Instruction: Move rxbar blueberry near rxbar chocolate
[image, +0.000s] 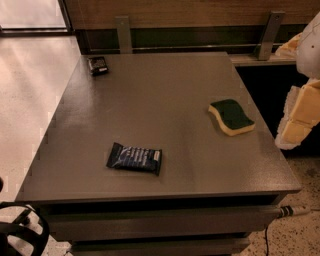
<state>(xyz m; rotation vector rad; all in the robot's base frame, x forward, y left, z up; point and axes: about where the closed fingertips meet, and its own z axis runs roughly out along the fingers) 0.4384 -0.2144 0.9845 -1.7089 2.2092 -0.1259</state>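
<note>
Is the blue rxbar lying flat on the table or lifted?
Flat: the rxbar blueberry rests on the table, nothing touching it. The pincer sits at the picture's right edge, above the tabletop.

quick count: one rxbar blueberry (134, 158), one rxbar chocolate (98, 65), one green-and-yellow sponge (231, 116), all on one grey table (165, 90). plus one gripper (19, 229), up at the right edge, off the table.

Glossy rxbar blueberry (134, 158), matt speckled table (165, 100); pale hand at upper right.
</note>
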